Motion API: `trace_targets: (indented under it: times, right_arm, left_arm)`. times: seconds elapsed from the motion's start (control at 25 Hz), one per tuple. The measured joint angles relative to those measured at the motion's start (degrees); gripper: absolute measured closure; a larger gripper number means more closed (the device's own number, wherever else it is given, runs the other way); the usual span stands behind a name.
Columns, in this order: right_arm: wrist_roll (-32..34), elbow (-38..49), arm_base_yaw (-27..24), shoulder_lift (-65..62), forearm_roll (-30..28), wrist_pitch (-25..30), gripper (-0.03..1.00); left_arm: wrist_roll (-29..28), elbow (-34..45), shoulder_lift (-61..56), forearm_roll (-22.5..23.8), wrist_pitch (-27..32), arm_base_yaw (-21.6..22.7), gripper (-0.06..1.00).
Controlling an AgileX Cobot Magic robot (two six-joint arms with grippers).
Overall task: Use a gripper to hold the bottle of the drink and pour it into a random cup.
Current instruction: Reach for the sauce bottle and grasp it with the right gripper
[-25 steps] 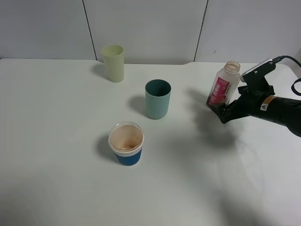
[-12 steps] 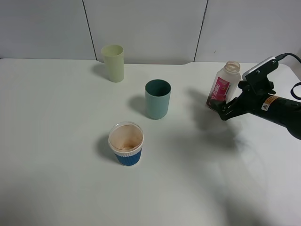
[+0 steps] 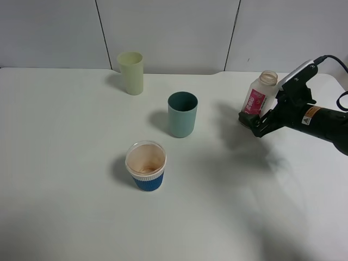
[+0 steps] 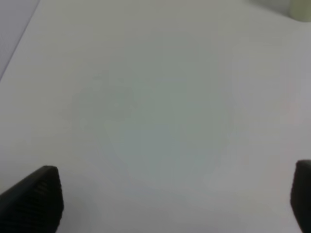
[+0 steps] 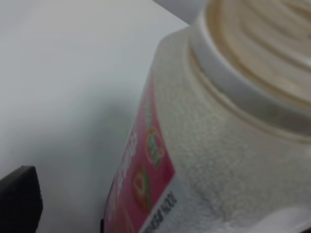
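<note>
**Exterior high view:** On the white table (image 3: 65, 141), the right gripper (image 3: 254, 120) sits low at the right side. Its black fingers flank the base of the bottle of the drink (image 3: 255, 99), a small uncapped clear bottle with a pink-red label, roughly upright. The teal-green cup (image 3: 182, 115) stands well apart from it, near the middle. A pale yellow-green cup (image 3: 131, 73) stands farther back. A blue-sleeved paper cup (image 3: 145, 167), brown-stained inside, stands nearer the front.

**Left wrist view:** The left gripper (image 4: 167, 199) hangs over bare table, its two ribbed fingertips spread wide with nothing between them.

**Right wrist view:** The bottle's threaded neck and label fill the frame. One black finger (image 5: 17, 201) shows, with a strip of table between it and the bottle. The jaws are spread, not pinching.
</note>
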Motion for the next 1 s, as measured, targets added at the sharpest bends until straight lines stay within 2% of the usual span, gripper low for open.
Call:
trace_targets:
  times: [0.32, 0.72, 1.0]
  right_arm:
    - [5.6, 0.0, -3.8, 0.0, -0.5, 0.0, -0.02]
    - [6.1, -1.1, -4.0, 0.0, -4.5, 0.0, -0.02]
    - [9.3, -2.6, -4.0, 0.0, -6.1, 1.1, -0.02]
  left_arm:
    - [0.0, 0.0, 0.0, 0.0, 0.0, 0.0, 0.01]
    - [0.0, 0.0, 0.0, 0.0, 0.0, 0.0, 0.01]
    - [0.0, 0.0, 0.0, 0.0, 0.0, 0.0, 0.01]
